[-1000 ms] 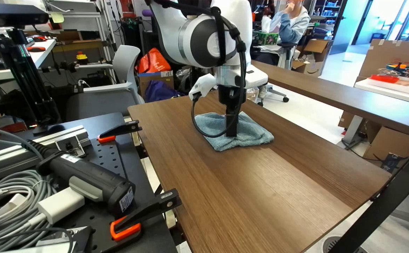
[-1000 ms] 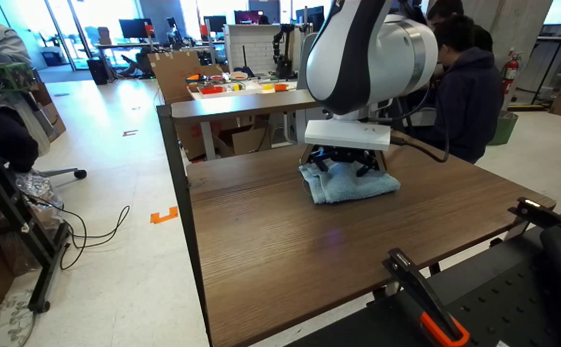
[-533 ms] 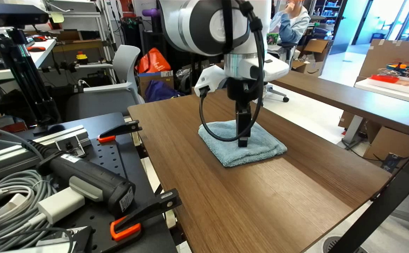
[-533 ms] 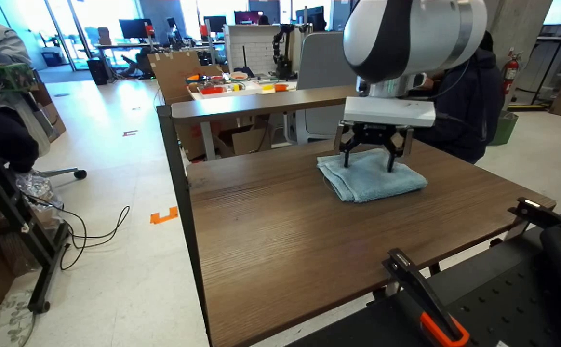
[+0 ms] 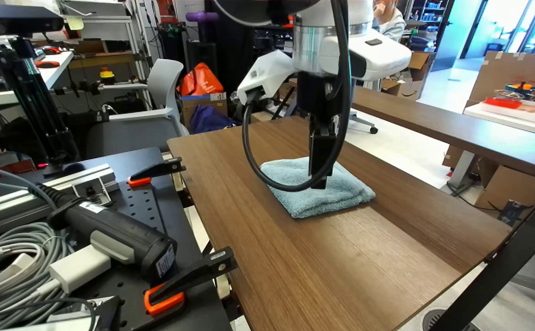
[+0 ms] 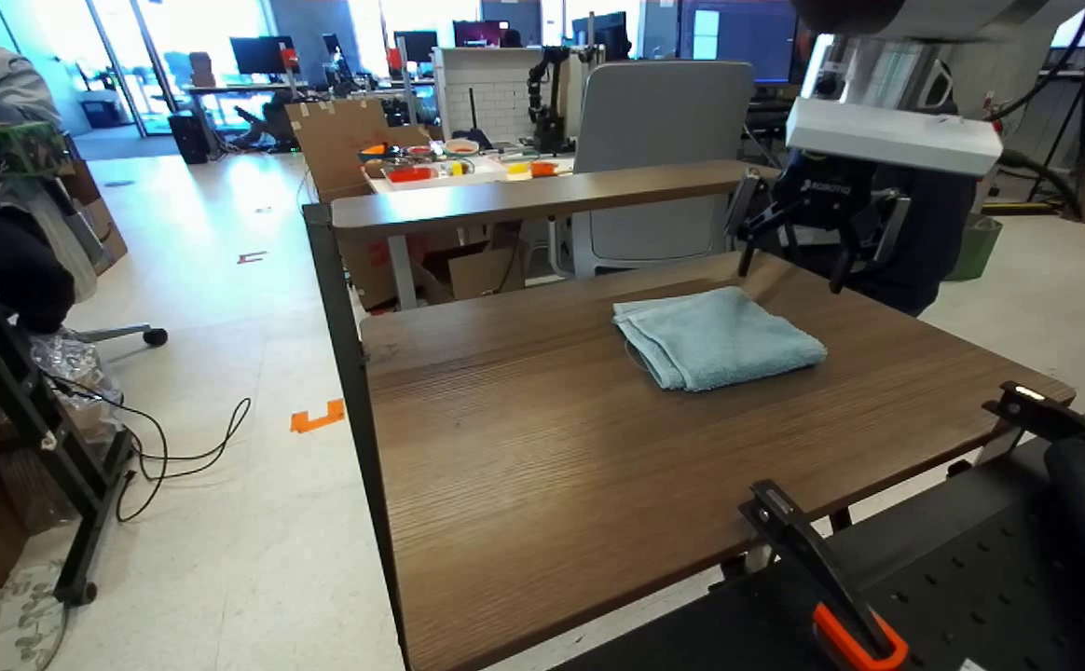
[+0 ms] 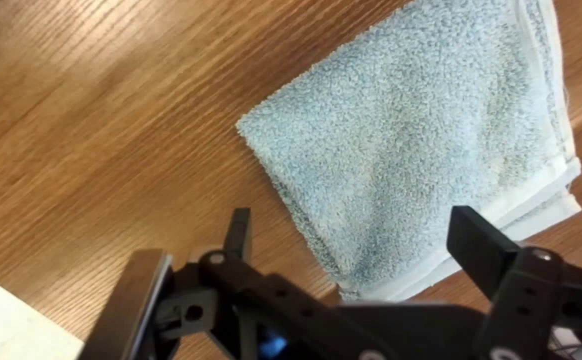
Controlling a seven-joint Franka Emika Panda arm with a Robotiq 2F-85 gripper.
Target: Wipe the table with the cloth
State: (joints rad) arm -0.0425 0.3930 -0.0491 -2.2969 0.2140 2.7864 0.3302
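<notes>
The light blue-teal cloth [image 5: 341,195] lies folded and fairly flat on the brown wood-grain table [image 5: 341,262]. It also shows in an exterior view [image 6: 715,340] and in the wrist view [image 7: 401,130], with its white hemmed edges at the lower right. My gripper [image 6: 792,272] is raised above the table, past the cloth, with its two fingers apart. In the wrist view the gripper [image 7: 353,215] has nothing between its fingers. One fingertip appears over bare wood and the other over the cloth's hem. In an exterior view the gripper [image 5: 321,181] hides part of the cloth.
A black side table with a clamp [image 5: 191,276], a black handheld device [image 5: 116,230] and coiled cables [image 5: 24,257] adjoins one long edge. A black post [image 6: 347,373] stands at the table's end. A narrower raised wooden surface [image 6: 542,198] runs behind. A grey chair [image 6: 664,158] stands beyond it.
The cloth shifted along the table and went from bunched to flatter within the first half second, then stayed still. My gripper, first down on the cloth, has risen off it and moved away.
</notes>
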